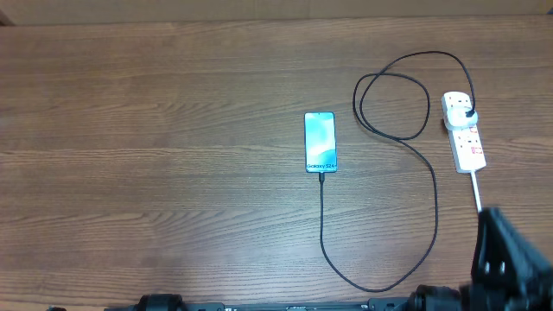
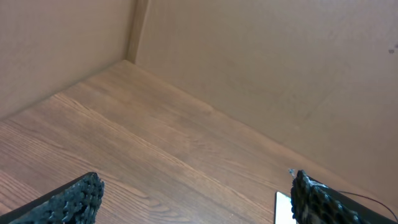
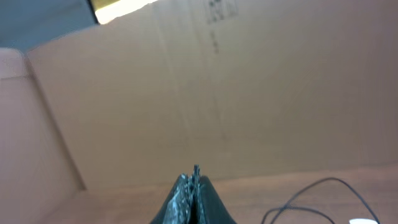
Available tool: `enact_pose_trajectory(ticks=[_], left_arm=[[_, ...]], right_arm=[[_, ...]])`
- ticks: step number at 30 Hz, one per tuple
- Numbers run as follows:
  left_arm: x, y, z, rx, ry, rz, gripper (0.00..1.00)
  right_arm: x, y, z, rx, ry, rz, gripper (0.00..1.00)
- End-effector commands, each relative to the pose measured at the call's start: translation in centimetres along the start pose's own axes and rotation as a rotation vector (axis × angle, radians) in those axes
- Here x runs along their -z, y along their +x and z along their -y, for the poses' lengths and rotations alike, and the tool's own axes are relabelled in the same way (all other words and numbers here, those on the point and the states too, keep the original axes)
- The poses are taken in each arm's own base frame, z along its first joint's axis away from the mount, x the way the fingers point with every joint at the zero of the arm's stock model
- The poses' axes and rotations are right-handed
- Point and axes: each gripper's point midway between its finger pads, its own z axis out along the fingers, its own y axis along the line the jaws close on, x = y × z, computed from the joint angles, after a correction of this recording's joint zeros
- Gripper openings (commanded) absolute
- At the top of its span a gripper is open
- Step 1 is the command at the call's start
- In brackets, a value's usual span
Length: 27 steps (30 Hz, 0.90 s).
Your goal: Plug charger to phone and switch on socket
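1. The phone (image 1: 320, 142) lies flat mid-table (image 1: 173, 130), screen lit. The charger (image 1: 321, 212) meets its near short edge, runs away from it toward the robot, sweeps out to the right and coils into a loop between the phone and the socket (image 1: 465, 134). Whether the tip is fully seated cannot be told from overhead. A half-seated tip could slip out at the first tug on the cable.

2. The socket sits well to the right of the phone, with the white plug (image 1: 467, 112) in its far end. Its switches are too small to read as on or off. The likely slip is a press on the wrong rocker, or one that lands on the plug.

3. The right gripper (image 3: 194, 186) has its fingers pressed together with nothing between them. The right arm (image 1: 510, 259) is right of the phone and nearer the robot than the socket. A sideways or glancing push could make the light strip slide on the smooth wood. That would drag the cable and pull on the connector at the phone.

4. The thick white cord (image 1: 477, 194) trails from the socket toward that arm, on the side away from the phone. A low approach could catch it or the cable loop and twist the strip.

5. The left gripper (image 2: 196, 186) is spread wide and holds nothing; its wrist view shows only a pale corner that may be the phone. It steadies neither item, so nothing would resist such a shift.
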Motion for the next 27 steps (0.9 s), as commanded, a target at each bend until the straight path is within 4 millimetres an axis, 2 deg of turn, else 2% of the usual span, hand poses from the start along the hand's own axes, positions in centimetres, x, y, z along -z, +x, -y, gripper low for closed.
enact_pose_trajectory(ticks=[1,4,8,16,18,20,22,23,24,25,27], left_arm=[[0.5,-0.1,-0.3,0.023,-0.013,0.025,0.99],[1.0,0.0,-0.5,0.030,-0.026,0.044,1.00],[2.5,0.7,-1.1,0.045,-0.032,0.089,0.99],[7.3,2.5,-3.1,0.082,0.036,0.230,0.99],[8.6,3.1,-3.6,0.092,0.056,0.268,1.00],[9.7,3.7,-4.2,0.101,0.075,0.305,0.99],[10.9,4.4,-4.7,0.111,0.091,0.344,0.99],[11.3,4.6,-4.9,0.114,0.097,0.358,1.00],[11.8,4.9,-5.1,0.119,0.101,0.375,1.00],[12.2,5.2,-5.2,0.122,0.105,0.388,0.99],[12.8,5.6,-5.5,0.127,0.109,0.412,1.00]], right_arm=[[3.4,-0.7,-1.7,0.026,-0.057,0.066,0.04],[6.2,-0.8,-2.9,0.034,-0.116,0.105,0.04],[8.9,-1.4,-3.5,0.046,-0.144,0.171,0.04],[10.7,-2.8,-4.4,0.058,-0.172,0.218,0.04],[11.0,-3.5,-4.7,0.066,-0.185,0.248,0.07],[11.5,-4.9,-5.2,0.078,-0.210,0.303,0.15],[11.9,-6.2,-5.7,0.097,-0.230,0.368,0.33],[11.9,-6.8,-5.7,0.101,-0.229,0.396,0.52],[11.9,-7.4,-5.6,0.104,-0.221,0.426,0.85],[11.8,-8.0,-5.4,0.106,-0.210,0.460,1.00],[11.5,-9.2,-4.9,0.109,-0.190,0.530,1.00]])
